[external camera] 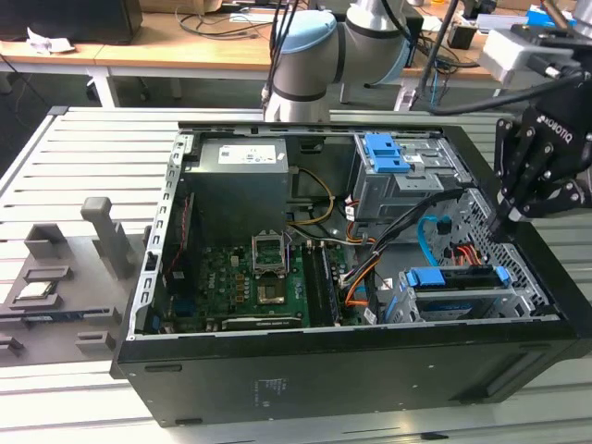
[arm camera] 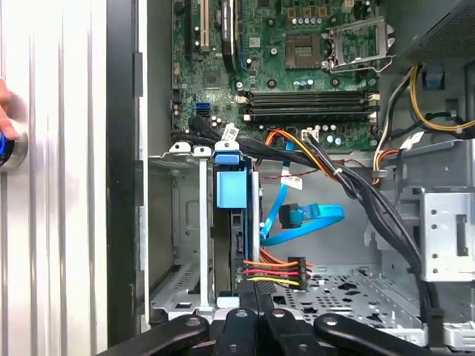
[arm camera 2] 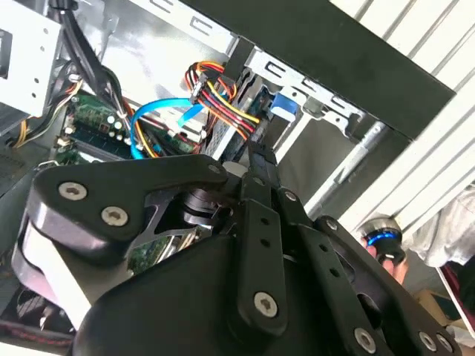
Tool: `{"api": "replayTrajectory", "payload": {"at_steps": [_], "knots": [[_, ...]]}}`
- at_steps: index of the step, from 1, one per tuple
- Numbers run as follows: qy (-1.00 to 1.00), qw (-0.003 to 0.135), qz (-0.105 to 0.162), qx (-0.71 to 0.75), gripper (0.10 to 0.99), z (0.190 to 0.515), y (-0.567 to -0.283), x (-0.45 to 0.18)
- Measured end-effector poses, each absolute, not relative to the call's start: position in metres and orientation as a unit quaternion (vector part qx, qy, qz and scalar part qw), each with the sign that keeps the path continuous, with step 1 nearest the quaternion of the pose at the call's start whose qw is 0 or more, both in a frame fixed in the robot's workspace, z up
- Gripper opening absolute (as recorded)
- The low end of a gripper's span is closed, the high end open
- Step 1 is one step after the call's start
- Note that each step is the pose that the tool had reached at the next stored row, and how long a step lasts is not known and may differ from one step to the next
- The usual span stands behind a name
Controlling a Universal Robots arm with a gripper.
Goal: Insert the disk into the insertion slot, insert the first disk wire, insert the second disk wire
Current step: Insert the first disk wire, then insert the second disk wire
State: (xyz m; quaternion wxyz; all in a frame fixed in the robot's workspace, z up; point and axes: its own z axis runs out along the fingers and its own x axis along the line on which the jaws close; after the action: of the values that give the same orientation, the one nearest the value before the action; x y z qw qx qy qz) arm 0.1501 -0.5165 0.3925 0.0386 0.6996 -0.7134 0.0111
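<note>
The black tool (external camera: 506, 222), fingers drawn together with nothing visible between them, points down into the open computer case (external camera: 277, 388) at the exterior view's right. Its tips are just beside the plug of the orange, red and black first disk wire (arm camera: 273, 270). Next to that plug, the silver disk in its bright blue carrier (arm camera: 234, 185) sits inside the low grey perforated insertion slot (arm camera: 202, 237). The slim light-blue second disk wire (arm camera: 300, 217) loops just beyond. Farther back, the grey arm (external camera: 305, 55) rises behind the case, running off to the upper right.

Slatted grey table (external camera: 92, 139), wooden desks (external camera: 166, 51) behind
</note>
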Motion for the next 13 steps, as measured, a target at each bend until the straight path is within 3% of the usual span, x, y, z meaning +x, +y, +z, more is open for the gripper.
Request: {"api": "replayTrajectory", "payload": {"at_steps": [13], "knots": [[-0.713,0.039,0.011,0.7,0.106,0.3973,-0.5165,0.1501]]}}
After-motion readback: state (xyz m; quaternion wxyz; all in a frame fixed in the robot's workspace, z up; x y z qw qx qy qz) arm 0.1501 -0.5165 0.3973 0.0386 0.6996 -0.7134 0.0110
